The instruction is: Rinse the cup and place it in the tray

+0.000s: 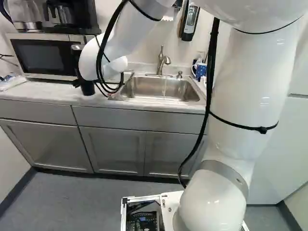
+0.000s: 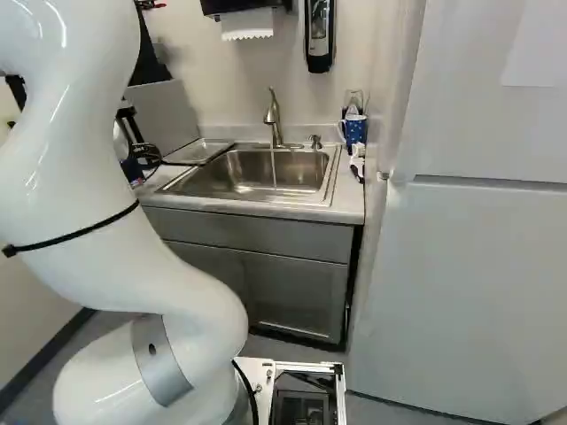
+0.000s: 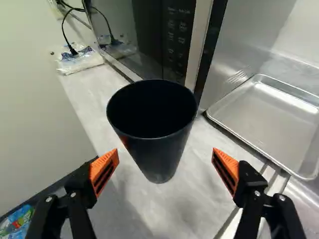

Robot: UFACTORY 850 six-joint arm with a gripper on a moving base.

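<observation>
"On the microwave side of the stainless-steel sink [image 1: 139, 89]: what is listed?"

"One tall, tapered black cup [image 3: 155, 134], upright on the pale grey worktop [image 1: 48, 94]. One shallow silver metal tray [image 3: 269, 117], just beside the sink. One silver-framed microwave [image 1: 41, 55], farther from the sink than the tray."

"The black gripper [image 3: 165, 154]?"

"Orange-padded. Jaws spread wide, one to each side of the cup, neither touching it. Step in hand, by my reading: the grasp."

"At the back of the sink?"

"One curved brushed-metal faucet [image 2: 274, 119], a thin stream of water [image 2: 274, 168] falling from it into the sink. Rinsing: not yet done."

"Hazards, itemised?"

"First: an off-centre close. One pad would meet the wall ahead of the other and shove or tip the cup. Second: a grip too near the rim. The pads could skid on the taper and the cup hang askew. Third: a low carry toward the sink. The cup's base might catch the tray's raised edge and drag it. Fourth: a careless approach over the sink, knocking cup against faucet. Fifth: wet walls after rinsing, slick enough to slip before the cup reaches the tray."
</observation>
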